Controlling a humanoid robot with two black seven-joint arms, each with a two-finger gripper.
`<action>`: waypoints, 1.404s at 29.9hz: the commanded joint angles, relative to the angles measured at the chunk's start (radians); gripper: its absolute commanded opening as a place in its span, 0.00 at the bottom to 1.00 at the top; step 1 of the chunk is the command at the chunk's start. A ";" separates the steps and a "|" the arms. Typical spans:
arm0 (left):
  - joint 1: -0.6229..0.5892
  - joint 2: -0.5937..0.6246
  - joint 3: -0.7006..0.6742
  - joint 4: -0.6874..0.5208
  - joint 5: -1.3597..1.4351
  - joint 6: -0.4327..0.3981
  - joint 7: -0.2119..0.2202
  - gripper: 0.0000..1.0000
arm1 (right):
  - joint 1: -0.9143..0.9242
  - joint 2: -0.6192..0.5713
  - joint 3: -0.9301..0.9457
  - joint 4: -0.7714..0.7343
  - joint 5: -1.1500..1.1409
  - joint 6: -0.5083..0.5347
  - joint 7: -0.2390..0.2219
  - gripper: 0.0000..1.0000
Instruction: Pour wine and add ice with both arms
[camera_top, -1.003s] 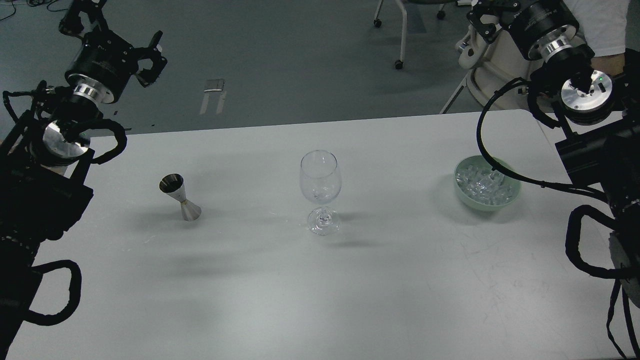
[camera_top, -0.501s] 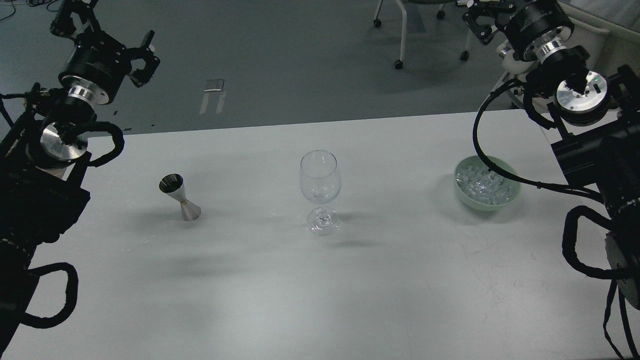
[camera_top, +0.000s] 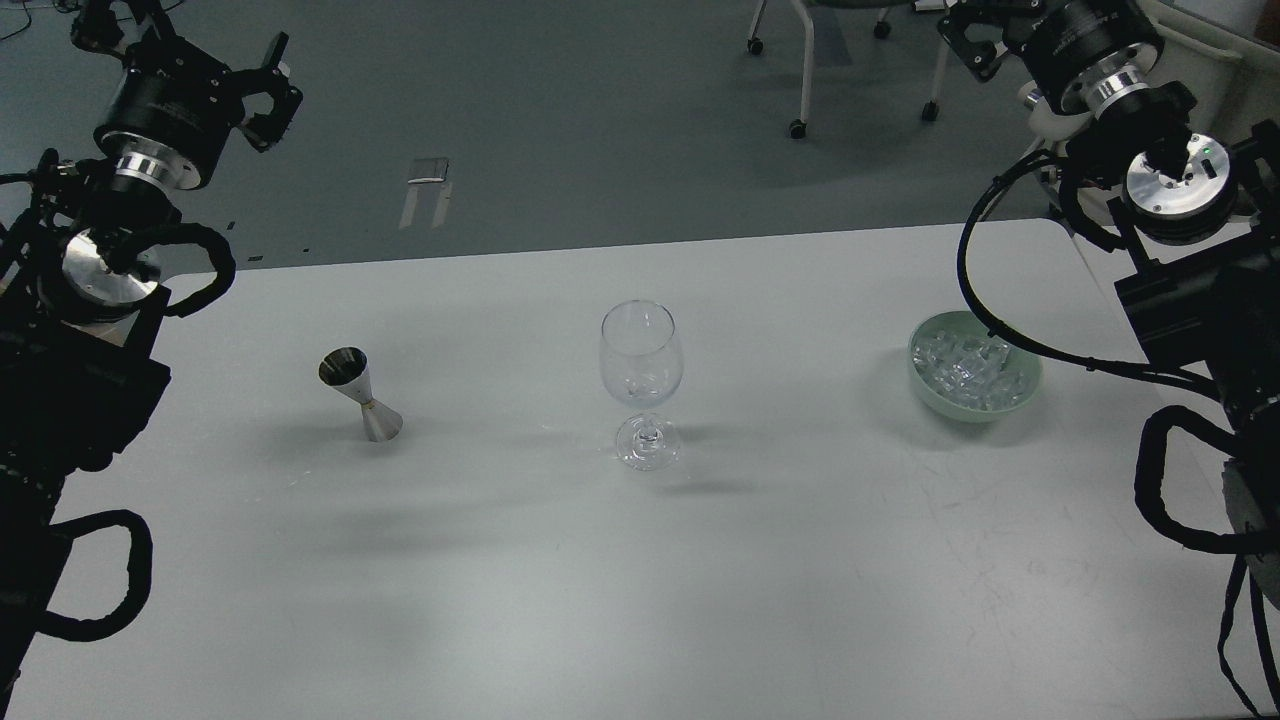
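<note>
A clear stemmed wine glass (camera_top: 641, 380) stands upright at the table's middle; I cannot make out any wine in it. A small steel jigger (camera_top: 360, 395) stands to its left; whether it holds liquid is not visible. A pale green bowl (camera_top: 1020, 392) at the right holds the ice (camera_top: 965, 365), many small clear cubes. My left gripper (camera_top: 185, 50) is raised at the top left, far behind the jigger, fingers spread and empty. My right gripper (camera_top: 985, 30) is raised at the top right behind the bowl, partly cut off by the frame's edge.
The grey table (camera_top: 640, 580) has its far edge behind the glass and a rounded far right corner. Beyond it are floor and office chair legs (camera_top: 800, 60). My black arms and looped cables flank both sides of the table.
The left gripper has moved slightly up and to the left; the right gripper has not moved. The glass, jigger and bowl have not moved.
</note>
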 joint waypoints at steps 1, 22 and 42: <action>0.003 -0.006 0.007 0.015 -0.003 0.008 0.004 0.98 | -0.001 0.003 0.001 -0.007 0.002 0.006 -0.003 1.00; 0.008 -0.047 0.000 -0.008 -0.008 0.054 -0.045 0.98 | -0.009 -0.013 -0.004 -0.001 -0.003 0.009 -0.011 1.00; 0.136 0.123 0.020 -0.180 -0.066 -0.028 -0.075 0.98 | -0.081 -0.079 -0.001 0.071 -0.001 0.007 -0.002 1.00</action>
